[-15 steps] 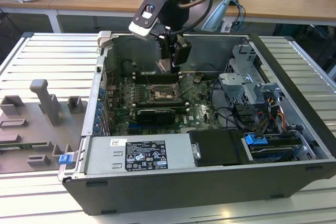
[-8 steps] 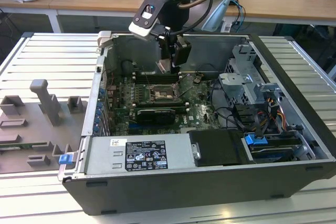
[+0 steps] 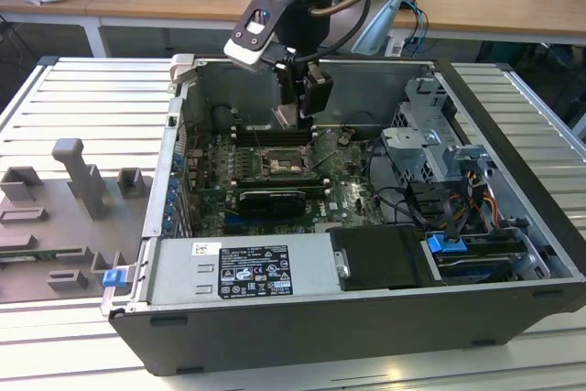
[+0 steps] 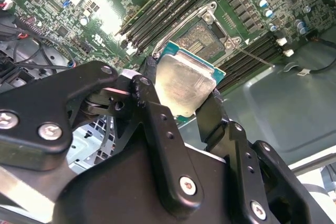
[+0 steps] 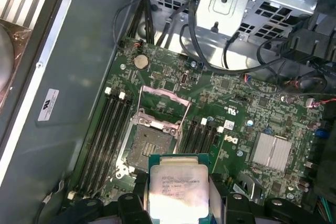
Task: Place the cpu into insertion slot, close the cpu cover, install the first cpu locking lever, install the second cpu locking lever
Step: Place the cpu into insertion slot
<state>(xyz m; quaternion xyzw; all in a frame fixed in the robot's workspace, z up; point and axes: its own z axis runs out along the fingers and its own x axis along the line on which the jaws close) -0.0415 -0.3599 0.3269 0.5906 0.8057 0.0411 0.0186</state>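
A ribbed grey desk (image 3: 73,107) carried an open black computer case (image 3: 366,318), lying on its side with the green circuit board (image 3: 348,185) exposed inside. The arm reached down into the case from above, and its pincer (image 3: 298,116) hung over the board just beyond the insertion slot (image 3: 282,162) in the exterior view. In the first wrist view the cpu cover (image 5: 166,95) stood swung up off the insertion slot (image 5: 147,148), whose dark centre lay bare between the long memory slots. The pincer (image 4: 181,87) was clenched on the cpu (image 4: 184,77), one black finger (image 4: 152,98) pressing each of two opposite edges. The cpu (image 5: 178,190) was held in the air above the board, close to the slot and not yet seated in it, its pale metal face turned towards the second wrist view.
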